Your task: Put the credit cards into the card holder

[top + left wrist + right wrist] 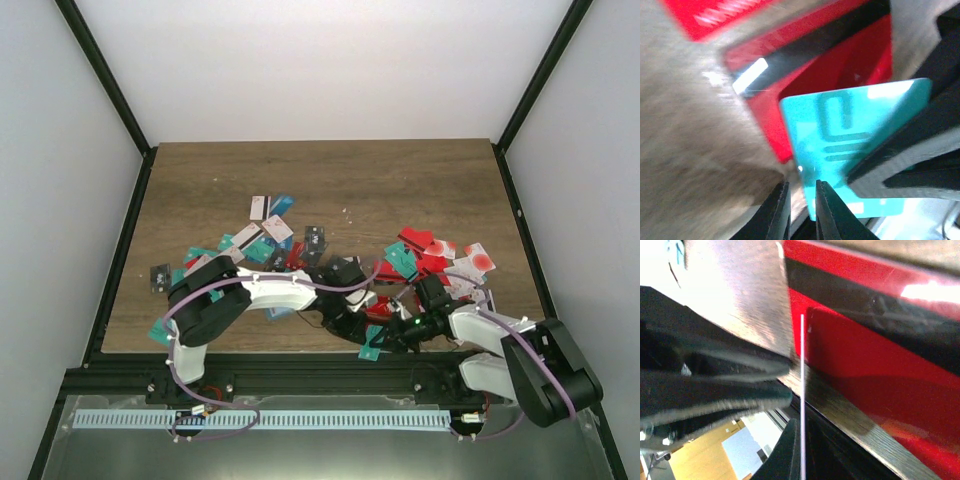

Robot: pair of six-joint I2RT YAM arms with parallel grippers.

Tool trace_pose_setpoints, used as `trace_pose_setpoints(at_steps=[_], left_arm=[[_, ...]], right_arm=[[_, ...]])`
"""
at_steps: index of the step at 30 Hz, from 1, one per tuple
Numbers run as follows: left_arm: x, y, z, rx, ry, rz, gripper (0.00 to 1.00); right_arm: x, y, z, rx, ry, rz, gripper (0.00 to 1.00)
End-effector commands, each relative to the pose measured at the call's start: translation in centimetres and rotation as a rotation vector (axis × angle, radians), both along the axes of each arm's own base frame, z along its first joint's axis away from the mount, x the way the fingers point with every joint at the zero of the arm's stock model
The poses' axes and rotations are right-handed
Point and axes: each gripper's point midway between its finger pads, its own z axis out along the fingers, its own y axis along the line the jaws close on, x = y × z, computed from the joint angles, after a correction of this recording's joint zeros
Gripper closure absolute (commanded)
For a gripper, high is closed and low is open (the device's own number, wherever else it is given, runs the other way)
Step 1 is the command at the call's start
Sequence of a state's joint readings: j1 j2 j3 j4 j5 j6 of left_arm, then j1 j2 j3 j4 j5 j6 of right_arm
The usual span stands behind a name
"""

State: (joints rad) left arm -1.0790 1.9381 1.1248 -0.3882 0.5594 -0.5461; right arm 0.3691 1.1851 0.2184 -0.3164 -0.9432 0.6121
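Stood at the pick-up step, with right jaws clamped shut on a teal-green card just over red cards near the front edge of the worktop, left jaws nearly closed, grip unclear; called next for lifting it toward the card holder, not made out.

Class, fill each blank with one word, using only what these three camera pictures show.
1. The credit cards lie scattered on a table made of ___.
2. In the left wrist view, the teal card lies in front of a ___ card with a dark stripe.
3. In the right wrist view, the right gripper is ___ on a thin card seen edge-on.
Missing words: wood; red; shut.
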Motion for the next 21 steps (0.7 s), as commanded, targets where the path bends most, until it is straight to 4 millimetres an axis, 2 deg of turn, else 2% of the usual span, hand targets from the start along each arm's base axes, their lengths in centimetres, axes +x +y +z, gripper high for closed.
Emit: trace_pose_setpoints(at_steps=[1, 5, 10, 15, 18, 21], left_arm=[[2.8, 2.4, 1.4, 0.08, -0.091, 0.092, 0.83], [5.7, 2.9, 6.8, -0.002, -0.178, 0.166, 0.79], [9.4, 6.1, 13.1, -0.105, -0.253, 0.266, 0.72], [10.4, 8.4, 20.3, -0.297, -0.345, 0.262, 0.62], [10.4, 9.8, 22.8, -0.378, -0.368, 0.264, 0.59], [9.9, 10.2, 24.6, -0.459, -0.366, 0.245, 0.57]], right_arm=[[1.7, 0.4, 1.7, 0.001, -0.068, 0.011, 0.99], [4.1, 1.6, 5.1, 0.054, -0.168, 0.025, 0.99], [7.7, 3.7, 10.9, 0.184, -0.347, 0.071, 0.99], [10.3, 5.6, 16.4, 0.32, -0.538, 0.149, 0.99], [10.9, 6.3, 19.2, 0.403, -0.612, 0.191, 0.99], [10.7, 6.8, 21.7, 0.492, -0.665, 0.244, 0.99]])
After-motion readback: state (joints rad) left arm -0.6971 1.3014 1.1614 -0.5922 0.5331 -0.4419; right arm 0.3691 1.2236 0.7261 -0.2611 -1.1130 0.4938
